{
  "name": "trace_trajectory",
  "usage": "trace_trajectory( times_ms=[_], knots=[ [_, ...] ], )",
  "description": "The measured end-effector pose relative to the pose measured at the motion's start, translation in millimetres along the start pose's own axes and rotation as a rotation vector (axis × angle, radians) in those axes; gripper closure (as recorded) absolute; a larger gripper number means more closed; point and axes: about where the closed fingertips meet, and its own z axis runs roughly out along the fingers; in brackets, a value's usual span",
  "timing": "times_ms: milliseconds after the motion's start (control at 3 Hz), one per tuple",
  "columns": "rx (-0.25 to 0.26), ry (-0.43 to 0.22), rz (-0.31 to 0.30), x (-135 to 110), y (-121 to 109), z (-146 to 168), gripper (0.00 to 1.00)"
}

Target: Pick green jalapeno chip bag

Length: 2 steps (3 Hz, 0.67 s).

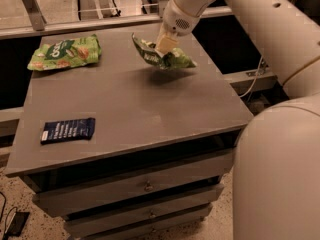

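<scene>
The gripper (164, 46) hangs over the far right part of the grey cabinet top (150, 114), its pale fingers closed on the green jalapeno chip bag (178, 60). They pinch the upper middle of the crinkled bag, and only the right end droops. The left end points up and back, and the right end sags toward the near right. A dark shadow lies on the surface just under the bag, so I judge that it is clear of the top and carried only by the grip. Pinching the puffy middle probably gives the fingers enough loose film to hold. The flatter green snack bag with white lettering (65, 52) lies far left, well apart. The dark blue packet (67, 130) lies near left, by the front edge. Neither lies near the gripper, so they should not interfere with the pick.
</scene>
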Motion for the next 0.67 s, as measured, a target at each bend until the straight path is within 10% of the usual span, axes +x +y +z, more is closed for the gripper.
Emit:
trace_trajectory(
  times_ms=[333, 667],
  knots=[
    [0.112, -0.082, -0.046, -15.7, -9.6, -66.2, 1.0],
    [0.119, -0.087, -0.049, -17.3, -10.9, -69.4, 1.0]
  ],
)
